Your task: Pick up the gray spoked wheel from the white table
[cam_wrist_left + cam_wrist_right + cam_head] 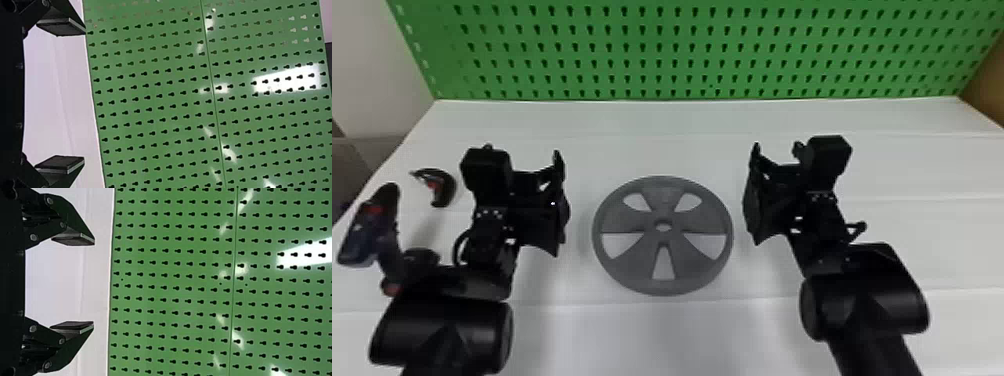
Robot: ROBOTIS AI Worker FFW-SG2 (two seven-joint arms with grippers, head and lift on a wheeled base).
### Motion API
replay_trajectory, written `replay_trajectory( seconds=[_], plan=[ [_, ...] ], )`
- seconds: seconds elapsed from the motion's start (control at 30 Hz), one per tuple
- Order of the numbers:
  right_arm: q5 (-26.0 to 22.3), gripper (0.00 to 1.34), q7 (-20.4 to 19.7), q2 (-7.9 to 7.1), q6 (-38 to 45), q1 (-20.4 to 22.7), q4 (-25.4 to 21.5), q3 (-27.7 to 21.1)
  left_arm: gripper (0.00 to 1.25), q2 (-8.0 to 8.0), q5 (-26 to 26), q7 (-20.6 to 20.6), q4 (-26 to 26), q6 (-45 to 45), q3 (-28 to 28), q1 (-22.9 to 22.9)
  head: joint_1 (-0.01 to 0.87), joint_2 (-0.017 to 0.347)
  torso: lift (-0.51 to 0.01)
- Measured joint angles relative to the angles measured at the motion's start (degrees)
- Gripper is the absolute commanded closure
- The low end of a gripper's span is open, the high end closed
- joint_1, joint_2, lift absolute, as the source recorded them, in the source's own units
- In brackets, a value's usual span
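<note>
The gray spoked wheel (663,270) lies flat on the white table (657,335) in the middle of the head view. My left gripper (559,202) is off to the wheel's left, apart from it, and my right gripper (754,195) is at its right, also with a gap between. In the left wrist view, the left gripper (84,95) is open, its fingers wide apart and nothing held. The right wrist view has the right gripper (94,283) open too, with empty space between its fingers.
A green perforated board (682,50) rises along the table's back edge. Left of my left arm are a curved black object (446,187) with a red part and a longer dark object (369,225) with red parts. A brown surface (987,85) stands at the back right.
</note>
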Motion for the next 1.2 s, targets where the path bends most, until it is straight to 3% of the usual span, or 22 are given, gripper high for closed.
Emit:
replay_trajectory(
  seconds=[0.8,1.03,1.2],
  plan=[
    [-0.1,0.50,0.0,-0.01,0.7,-0.1,0.0,0.1,0.13,0.00,0.0,0.0,0.0,0.1,0.0,0.0,0.765,0.018,-0.090],
    [-0.6,0.50,0.1,-0.08,5.1,-0.7,-0.3,0.7,0.13,0.00,0.1,0.0,0.0,0.1,0.1,0.0,0.765,0.018,-0.090],
    [0.0,0.50,0.0,-0.07,12.0,-1.4,-3.0,0.9,0.13,0.00,0.2,0.0,0.0,0.1,0.1,0.0,0.765,0.018,-0.090]
  ],
)
